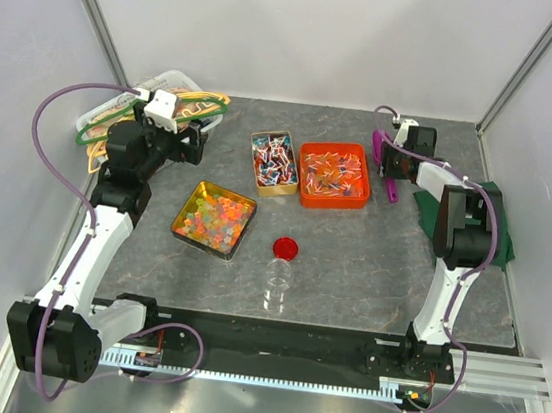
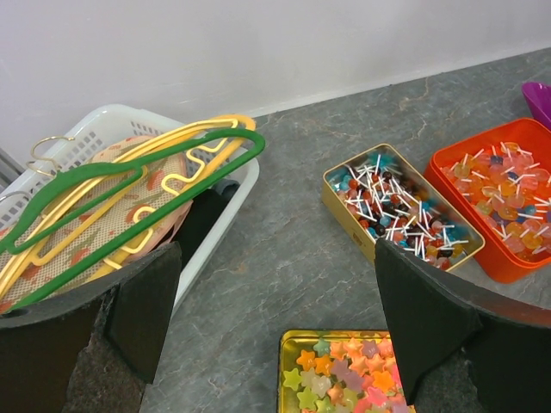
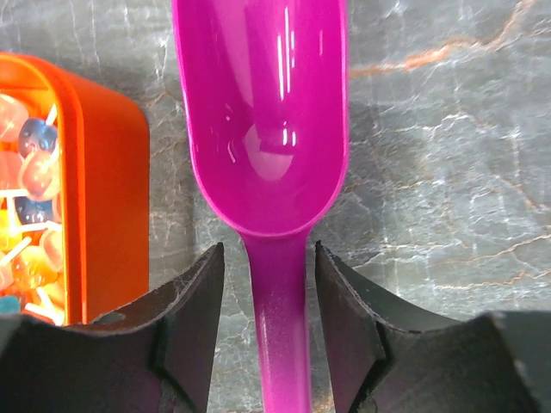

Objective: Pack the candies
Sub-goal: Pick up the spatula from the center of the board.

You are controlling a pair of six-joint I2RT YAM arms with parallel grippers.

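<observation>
Right gripper straddles handle of magenta plastic scoop, jaws released, not touching.
Orange plastic tray of candies crowds nine o'clock; left gripper gapes, white plastic basket at ten.

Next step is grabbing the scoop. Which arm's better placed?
Right. The right arm has its jaws on either side of the scoop handle, with narrow gaps, not yet gripping. The left arm hangs with jaws wide open by the basket, far from the scoop.
</observation>
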